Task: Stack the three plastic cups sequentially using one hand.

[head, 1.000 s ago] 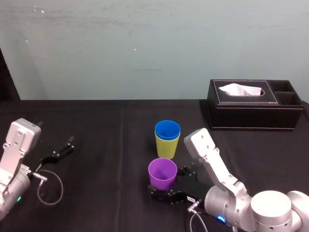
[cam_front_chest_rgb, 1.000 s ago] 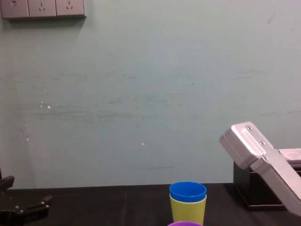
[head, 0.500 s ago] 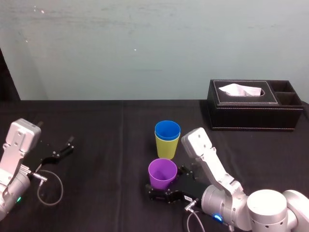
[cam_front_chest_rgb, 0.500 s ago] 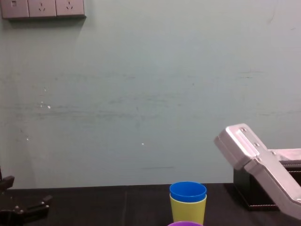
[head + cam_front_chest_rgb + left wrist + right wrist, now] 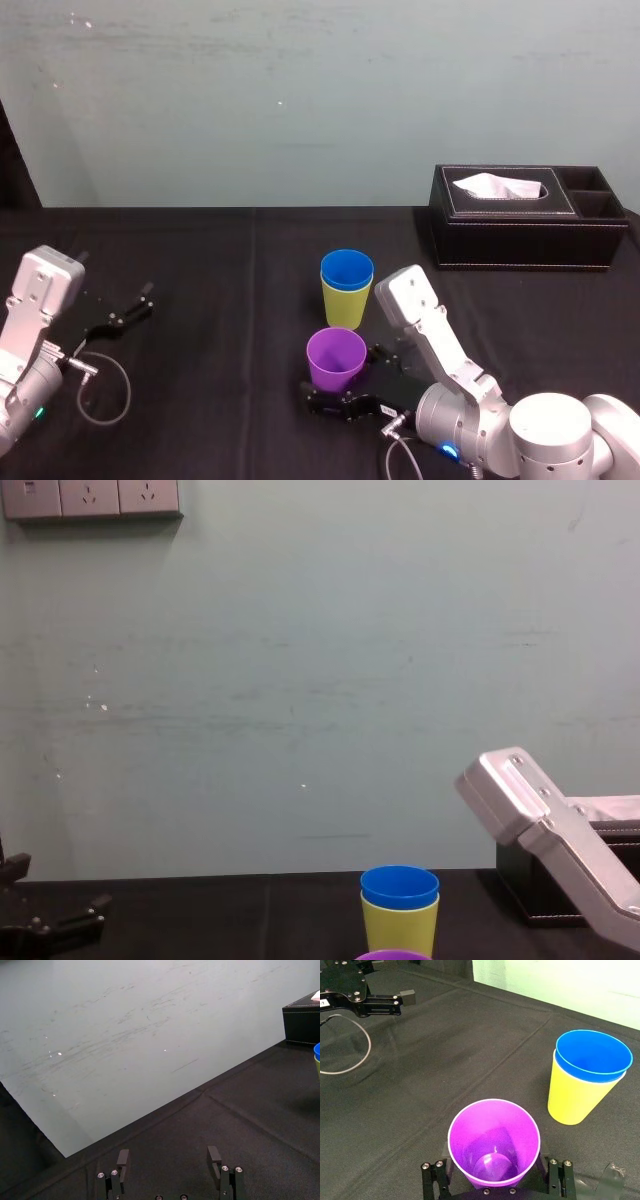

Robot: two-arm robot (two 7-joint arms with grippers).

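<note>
A purple cup (image 5: 336, 357) stands upright on the black table (image 5: 220, 260). My right gripper (image 5: 340, 378) is open around it, one finger on each side low down, neither touching, as the right wrist view shows with the purple cup (image 5: 494, 1142) between the fingers (image 5: 432, 1180). Just behind it a blue cup (image 5: 347, 268) sits nested inside a yellow-green cup (image 5: 346, 305); the same pair, blue cup (image 5: 592, 1055) in yellow-green cup (image 5: 575, 1100), stands beyond the right gripper (image 5: 495, 1176). My left gripper (image 5: 135, 305) rests open at the table's left, left gripper (image 5: 168, 1156) with nothing between its fingers.
A black tissue box (image 5: 530, 215) stands at the back right of the table. A grey cable (image 5: 105, 385) loops beside the left arm. A pale wall closes the far side behind the table edge.
My right arm has edged slightly to the left around the purple cup. The cups and the left arm have not moved.
</note>
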